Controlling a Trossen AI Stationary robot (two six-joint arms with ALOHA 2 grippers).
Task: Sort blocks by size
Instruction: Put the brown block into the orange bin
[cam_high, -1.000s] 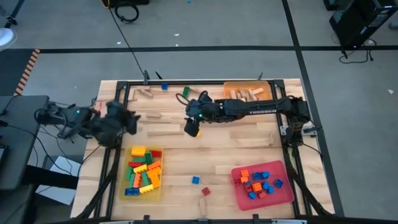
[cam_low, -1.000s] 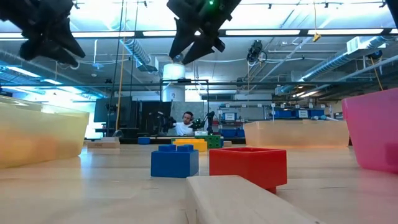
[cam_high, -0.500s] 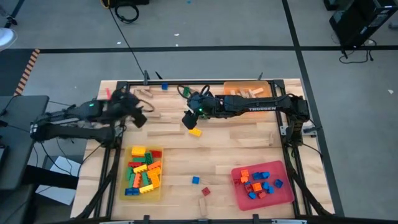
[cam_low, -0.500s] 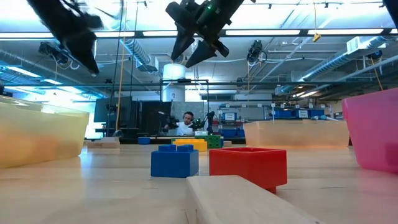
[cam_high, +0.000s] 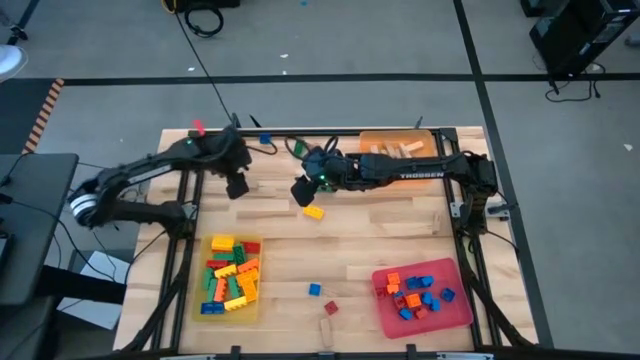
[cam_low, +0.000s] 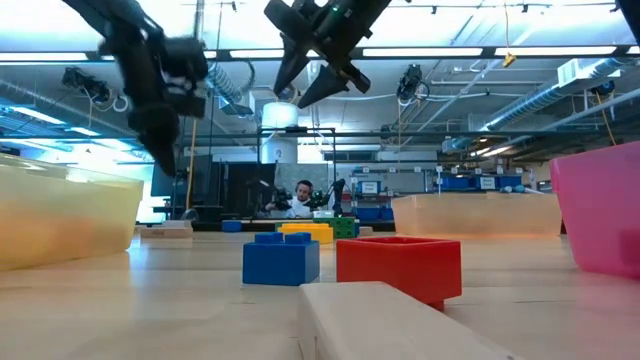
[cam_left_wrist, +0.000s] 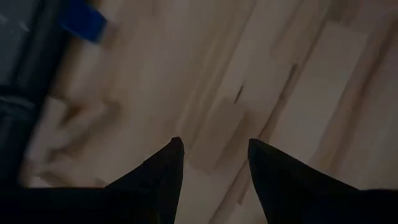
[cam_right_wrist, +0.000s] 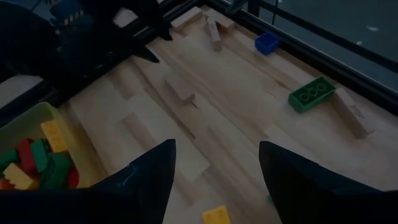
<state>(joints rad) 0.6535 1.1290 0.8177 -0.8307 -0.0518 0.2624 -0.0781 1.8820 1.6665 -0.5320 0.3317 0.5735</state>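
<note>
The right claw (cam_high: 301, 190), spread and empty, hangs above a yellow brick (cam_high: 314, 212) that lies loose on the bench (cam_high: 380, 240). Meanwhile the left claw (cam_high: 237, 186), also spread and carrying nothing, has swung in from the bench's left edge and now hovers over the tan wooden pieces (cam_high: 268, 208) near the back. Judging by that, the brick still needs a tray; the yellow tray (cam_high: 203, 312) of bigger bricks looks the likely home, while the red tray (cam_high: 460, 308) holds small ones.
</note>
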